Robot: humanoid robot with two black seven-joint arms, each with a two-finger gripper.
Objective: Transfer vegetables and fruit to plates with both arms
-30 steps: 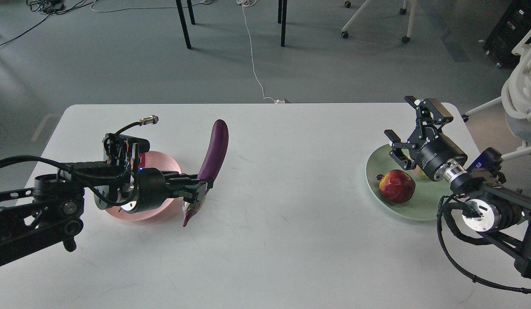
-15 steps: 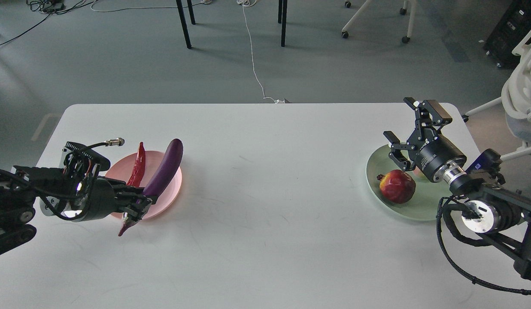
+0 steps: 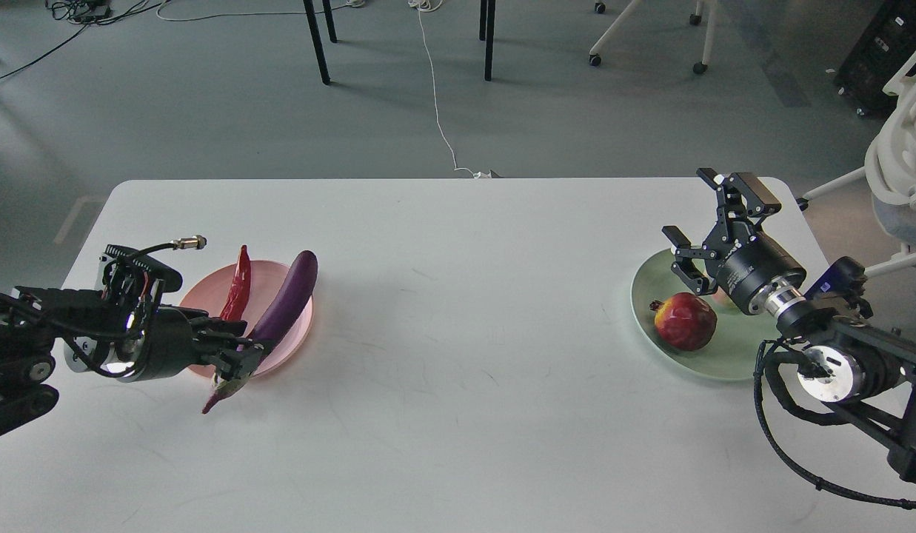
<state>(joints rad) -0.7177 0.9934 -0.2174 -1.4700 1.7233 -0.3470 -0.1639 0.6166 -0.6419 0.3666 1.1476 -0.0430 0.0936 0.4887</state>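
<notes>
The purple eggplant (image 3: pixel 286 302) lies tilted across the right side of the pink plate (image 3: pixel 206 297), its calyx end sticking out over the near rim. My left gripper (image 3: pixel 235 355) is letting go of the eggplant near that calyx end. The red chili pepper (image 3: pixel 237 293) lies on the same plate, left of the eggplant. The dark red pomegranate (image 3: pixel 685 320) sits on the mint green plate (image 3: pixel 713 357) at the right. The pale pink fruit (image 3: pixel 721 298) peeks out behind my right gripper (image 3: pixel 696 224), which is open and empty above the plate's far edge.
The white table (image 3: pixel 458 355) stretches between the two plates. Beyond its far edge are chair and table legs (image 3: pixel 487 37) and a white cable (image 3: pixel 437 104) on the grey floor. A white chair (image 3: pixel 902 163) stands at the far right.
My left gripper has carried the eggplant from the table left onto the pink plate, uncovering the chili pepper, and now it rests lower. The right arm has barely moved.
</notes>
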